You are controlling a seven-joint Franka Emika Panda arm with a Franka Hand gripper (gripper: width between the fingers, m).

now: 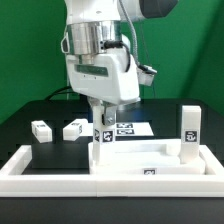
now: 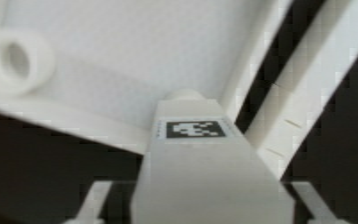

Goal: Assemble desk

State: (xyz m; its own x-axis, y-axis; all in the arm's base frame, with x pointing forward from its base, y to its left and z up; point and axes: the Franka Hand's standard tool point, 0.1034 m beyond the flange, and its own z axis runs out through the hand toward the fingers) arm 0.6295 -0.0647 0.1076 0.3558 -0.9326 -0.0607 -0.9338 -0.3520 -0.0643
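My gripper (image 1: 102,122) is shut on a white square-section leg (image 1: 100,142) and holds it upright at the left end of the white tabletop (image 1: 150,160). In the wrist view the leg (image 2: 197,150), with its marker, runs out between my fingers (image 2: 101,200) over the tabletop (image 2: 123,85). Its tip is at the tabletop's corner socket; the round hole (image 2: 12,60) in view is another, empty socket. I cannot tell whether the tip touches the tabletop. Another leg (image 1: 190,130) stands upright at the tabletop's right end. Two more legs (image 1: 41,129) (image 1: 74,129) lie loose on the black table at the left.
The long low white wall with turned-up ends (image 1: 30,165) runs along the front and holds the tabletop. The marker board (image 1: 128,128) lies flat just behind the held leg. A green backdrop stands behind the table.
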